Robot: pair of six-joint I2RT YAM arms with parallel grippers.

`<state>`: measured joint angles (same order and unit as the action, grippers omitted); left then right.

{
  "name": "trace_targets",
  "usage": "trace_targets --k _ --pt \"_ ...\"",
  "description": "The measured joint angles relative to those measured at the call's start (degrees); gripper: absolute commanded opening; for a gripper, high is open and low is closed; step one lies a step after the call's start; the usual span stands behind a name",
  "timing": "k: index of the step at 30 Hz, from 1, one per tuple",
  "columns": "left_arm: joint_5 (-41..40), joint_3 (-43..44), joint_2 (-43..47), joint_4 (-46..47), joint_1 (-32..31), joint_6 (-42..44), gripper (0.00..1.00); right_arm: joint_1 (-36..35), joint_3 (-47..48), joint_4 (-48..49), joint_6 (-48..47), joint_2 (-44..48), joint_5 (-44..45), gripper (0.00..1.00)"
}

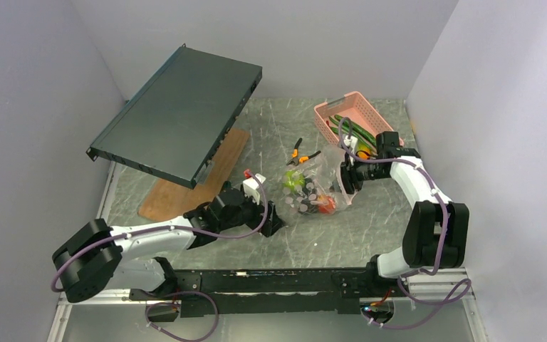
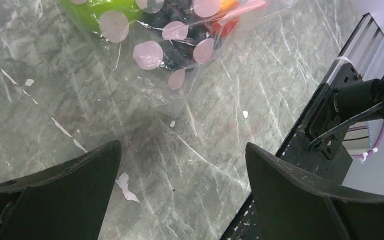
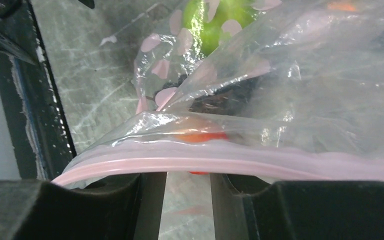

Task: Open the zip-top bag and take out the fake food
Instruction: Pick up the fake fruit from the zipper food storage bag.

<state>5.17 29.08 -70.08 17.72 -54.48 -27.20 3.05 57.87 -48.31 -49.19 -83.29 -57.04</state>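
Observation:
The zip-top bag (image 1: 310, 187), clear with pale pink dots, lies mid-table holding fake food: a green apple (image 3: 215, 20), dark grapes (image 2: 180, 45) and a small red piece (image 3: 200, 136). Its pink zip strip (image 3: 280, 162) runs across the tips of my right gripper (image 3: 187, 177), whose jaws stand a little apart with bare table showing through the gap. In the top view the right gripper (image 1: 345, 182) is at the bag's right edge. My left gripper (image 2: 182, 147) is wide open well above the table, a short way from the bag's (image 2: 150, 85) near corner, holding nothing.
A pink basket (image 1: 327, 114) with long green cucumbers stands at the back right. Orange-handled pliers (image 1: 300, 153) lie behind the bag. A dark flat metal case (image 1: 178, 114) leans over a wooden board (image 1: 185, 185) at the left. The black base rail (image 2: 300, 150) runs along the table's near edge.

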Motion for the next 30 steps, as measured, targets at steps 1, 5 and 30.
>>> trace_targets --k 1,5,30 --pt "0.0 0.1 -0.4 0.0 0.0 0.0 1.00 -0.3 -0.2 0.3 0.1 0.0 0.9 0.39" --pt "-0.1 0.5 -2.3 0.2 0.0 0.0 1.00 -1.0 -0.5 1.2 0.4 0.0 4.5 0.40" --pt "-0.5 9.2 -17.3 0.3 0.0 0.4 0.78 -1.8 -3.5 4.8 -0.8 -1.6 13.6 0.57"
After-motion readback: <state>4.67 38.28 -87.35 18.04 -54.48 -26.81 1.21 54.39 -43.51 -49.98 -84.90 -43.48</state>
